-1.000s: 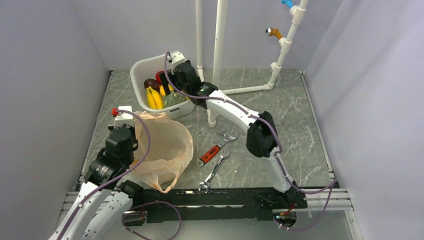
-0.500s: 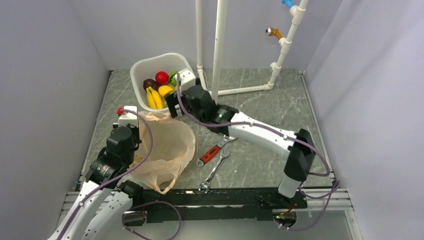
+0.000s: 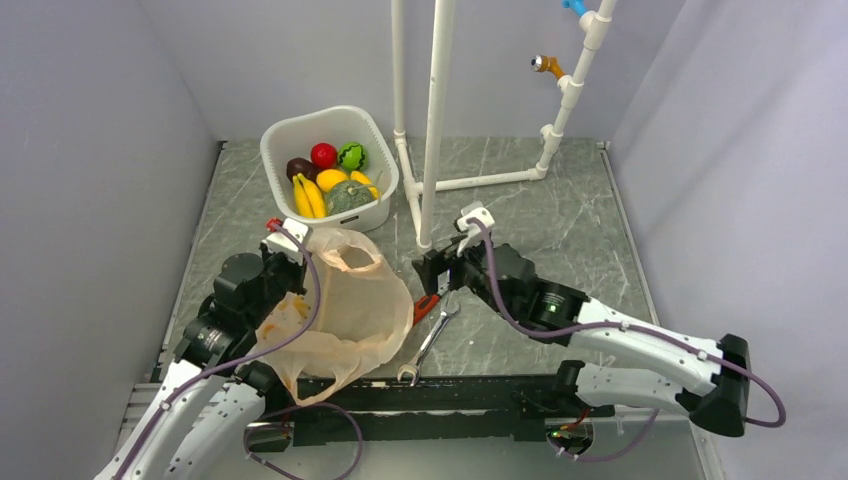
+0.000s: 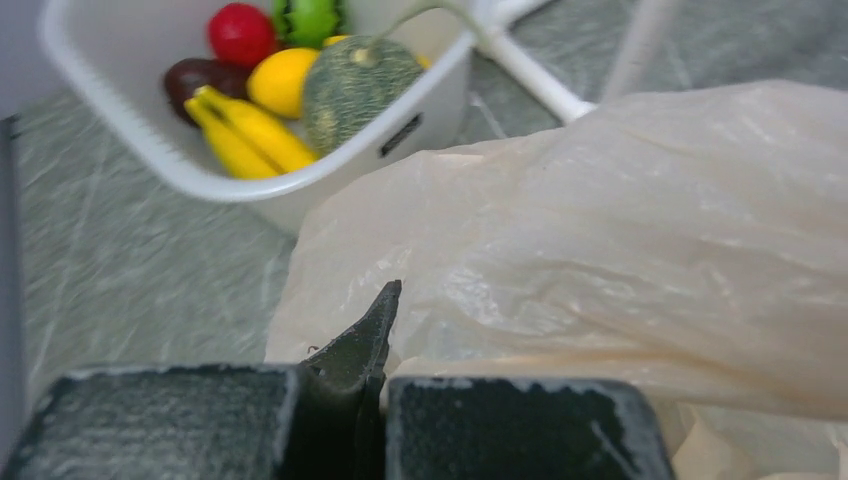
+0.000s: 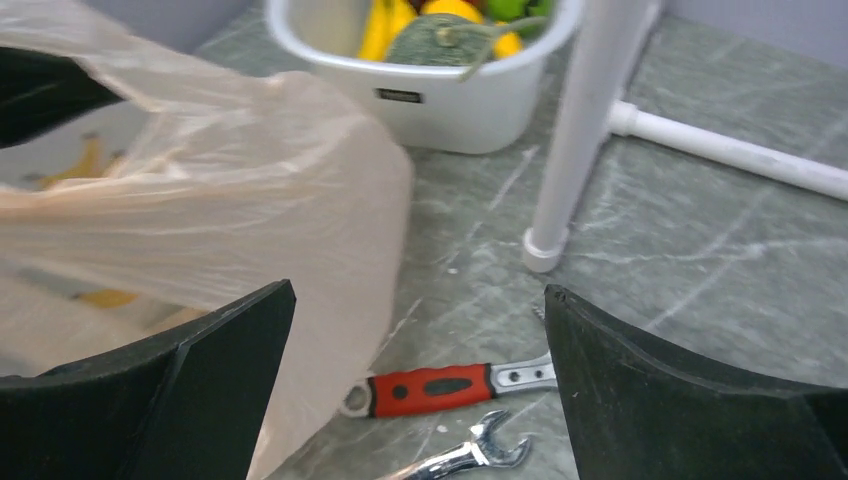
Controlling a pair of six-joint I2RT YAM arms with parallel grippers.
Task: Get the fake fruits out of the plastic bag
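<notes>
The fake fruits lie in the white tub [image 3: 280,135] at the back: a banana bunch [image 3: 308,196], a dark-green squash piece [image 3: 347,196], a striped green ball [image 3: 351,155] and a yellow-orange ball [image 3: 331,179]. The crinkly peach plastic bag [image 3: 345,305] lies in front of the tub with its mouth lifted. My left gripper [image 3: 290,258] is shut on the bag's edge; in the left wrist view the film [image 4: 600,220] bulges just past the closed fingertips [image 4: 385,300]. My right gripper [image 3: 432,272] hangs open right of the bag, empty [image 5: 420,290].
A red ball [image 3: 323,154] and a maroon fruit [image 3: 299,168] share the tub. A red-handled wrench [image 5: 440,388] and a silver spanner [image 3: 428,343] lie under my right gripper. White pipes [image 3: 433,120] stand right of the tub, with a foot [image 5: 545,250] just ahead.
My right arm has pulled back from the tub to above the wrenches, still open. My left gripper moved right with the bag, keeping its mouth held up.
</notes>
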